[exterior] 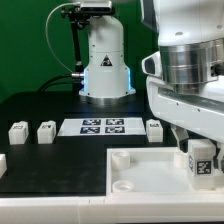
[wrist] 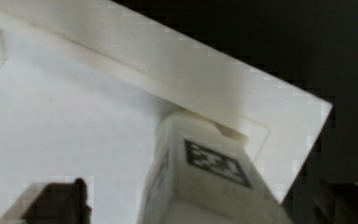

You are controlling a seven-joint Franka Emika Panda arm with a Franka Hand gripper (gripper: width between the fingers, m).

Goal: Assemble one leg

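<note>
A white leg (exterior: 200, 160) with a black-and-white marker stands upright on the near right corner of the large white panel (exterior: 140, 172). My gripper (exterior: 197, 148) is lowered over it. In the wrist view the leg (wrist: 204, 165) stands between the two dark fingers (wrist: 55, 202). One finger is clearly apart from it, with bare panel (wrist: 87, 120) showing in the gap. The gripper (wrist: 197, 205) is open around the leg. Three more legs stand on the black table: two at the exterior view's left (exterior: 17, 131) (exterior: 46, 130) and one behind the panel (exterior: 154, 127).
The marker board (exterior: 103, 126) lies behind the panel, in front of the robot base (exterior: 105, 70). A white part (exterior: 2, 162) shows at the exterior view's left edge. The panel has round corner sockets (exterior: 122, 160).
</note>
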